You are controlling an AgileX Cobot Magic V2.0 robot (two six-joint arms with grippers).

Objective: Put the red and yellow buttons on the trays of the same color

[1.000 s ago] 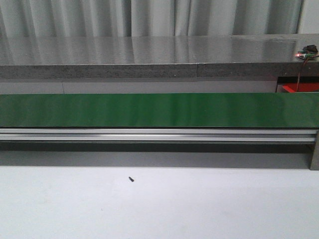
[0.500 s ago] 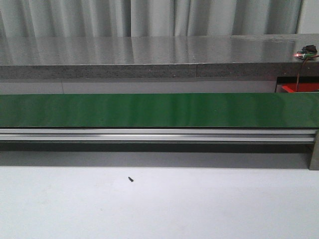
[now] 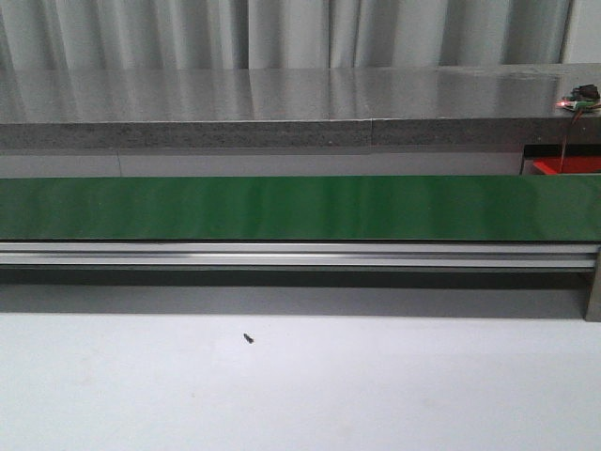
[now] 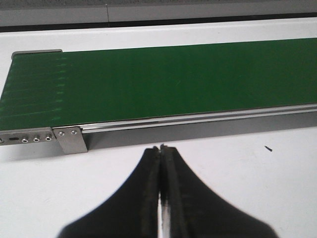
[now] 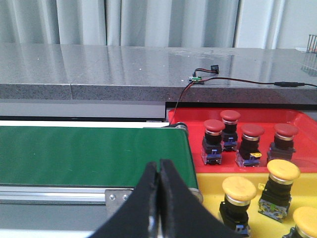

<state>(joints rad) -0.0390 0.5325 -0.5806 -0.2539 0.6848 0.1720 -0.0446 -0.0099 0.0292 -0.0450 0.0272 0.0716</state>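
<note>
Red mushroom-head push buttons (image 5: pixel 246 141), four, upright on red plastic tray (image 5: pixel 302 119) past end of long green conveyor belt (image 3: pixel 300 207); yellow mushroom-head buttons (image 5: pixel 239 197) on yellow tray (image 5: pixel 210 183) beside. Left gripper (image 4: pixel 161 148) black fingers pressed together, empty, above white surface (image 3: pixel 376 385). Right gripper (image 5: pixel 159 163) fingers likewise closed, empty.

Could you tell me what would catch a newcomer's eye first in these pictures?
The long green conveyor belt spans the front view, with nothing on it. In the right wrist view, red buttons stand on a red tray past the belt's end, with yellow buttons on a yellow tray nearer. Both the left hand and right hand are shut and hold nothing.
</note>
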